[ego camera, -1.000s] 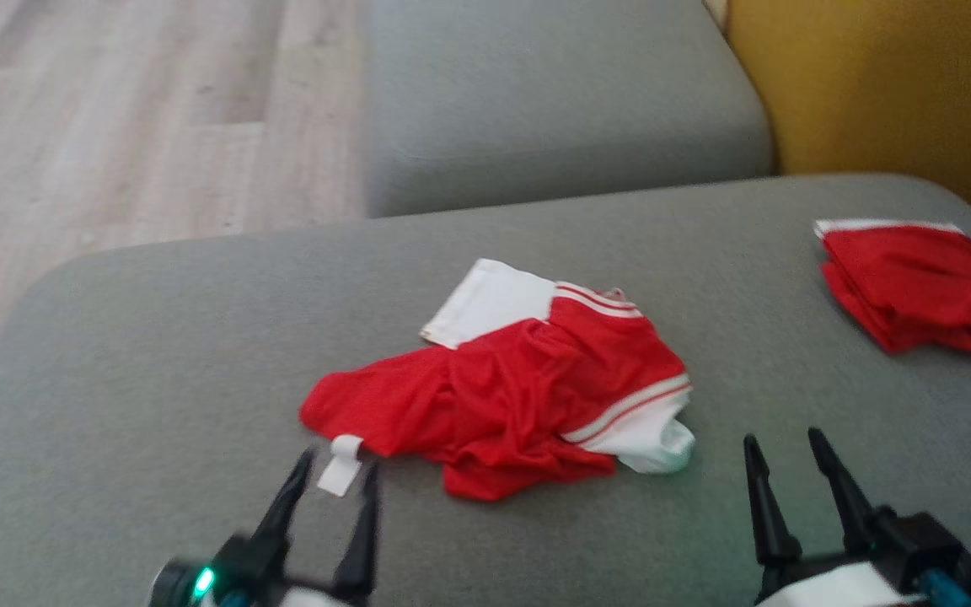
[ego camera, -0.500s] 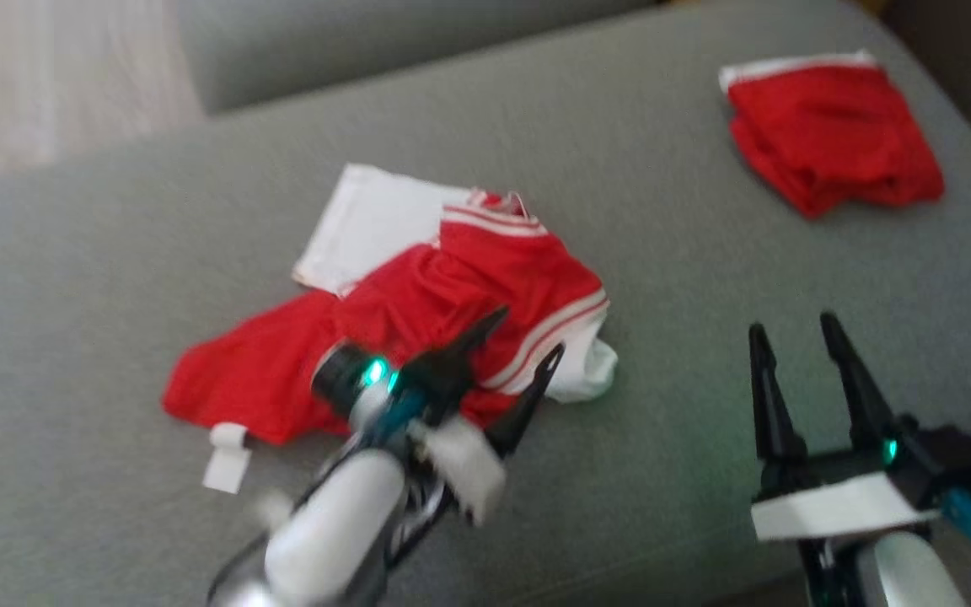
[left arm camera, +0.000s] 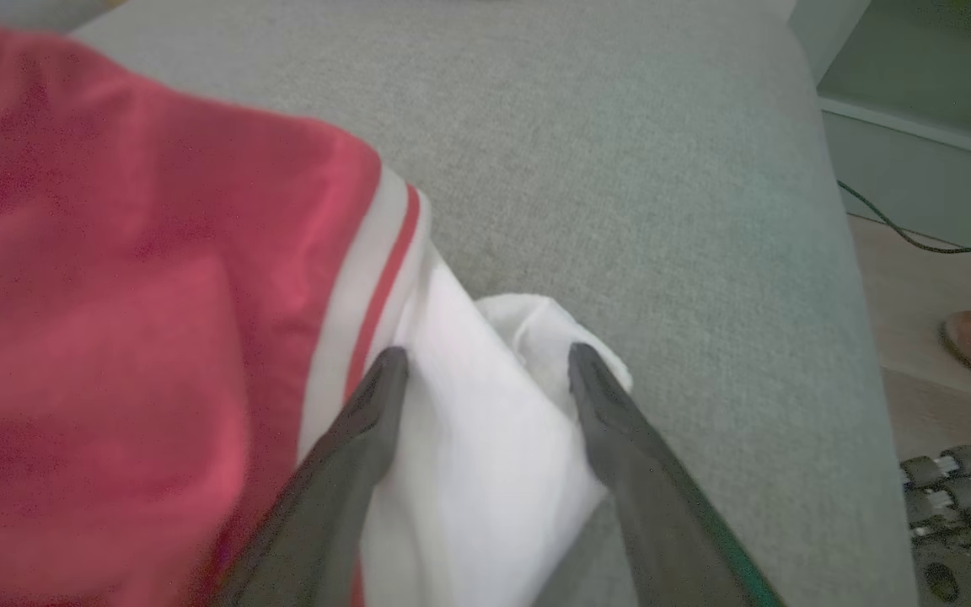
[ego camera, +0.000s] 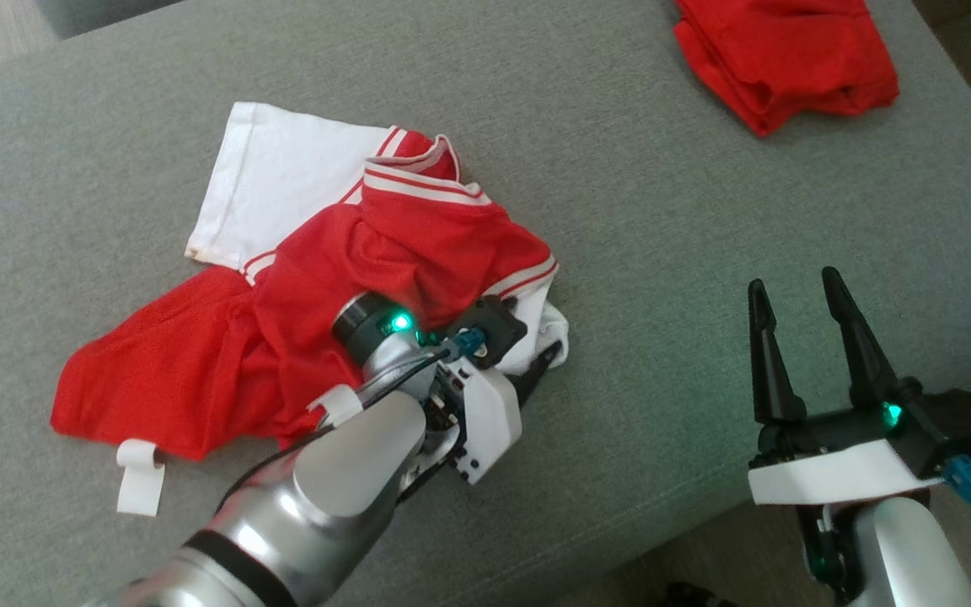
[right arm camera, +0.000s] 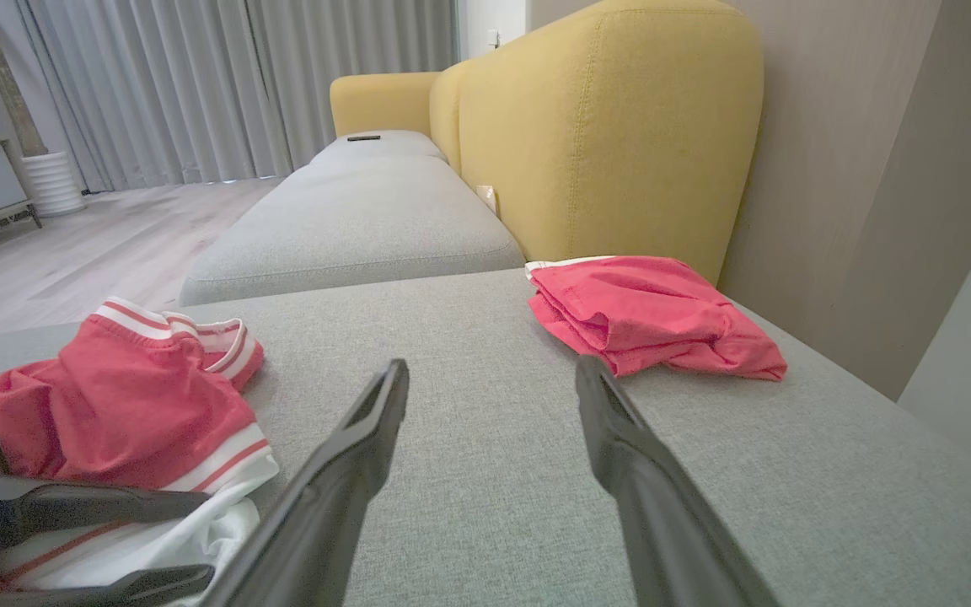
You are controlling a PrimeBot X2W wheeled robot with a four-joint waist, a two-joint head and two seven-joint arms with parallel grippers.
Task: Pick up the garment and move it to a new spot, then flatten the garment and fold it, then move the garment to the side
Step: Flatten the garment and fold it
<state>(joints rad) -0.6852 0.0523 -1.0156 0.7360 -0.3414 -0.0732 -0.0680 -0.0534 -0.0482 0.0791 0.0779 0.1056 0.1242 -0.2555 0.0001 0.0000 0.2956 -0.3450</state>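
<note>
While the left arm (ego camera: 342, 472) reaches forward from the lower left of the head view, its silver forearm slants over the near edge of the garment (ego camera: 401, 253) and the left gripper (ego camera: 536, 358) noses into the cloth's right-hand corner; in the left wrist view its two dark fingers (left arm camera: 351, 455) stand spread wide on either side of a white fold, released, with nothing pinched between them; the right gripper (ego camera: 793, 281) hangs well apart at the lower right, fingers pointing up that view, likewise spread and empty, above bare upholstery. The garment lies crumpled on the middle-left of a grey seat cushion (ego camera: 662, 211), red body bunched, a white sleeve laid flat toward the far side, red-and-white striped trim at collar and hem; a small white tag (ego camera: 138, 480) lies at its near left corner. A second red garment (ego camera: 780, 51), folded, sits near the far right corner of the same cushion; behind it in the right wrist view rises a yellow backrest (right arm camera: 603, 126); another grey cushion (right arm camera: 351, 219) runs on beyond; pale wood floor (right arm camera: 89, 244) and grey curtains (right arm camera: 199, 84) close the room.
</note>
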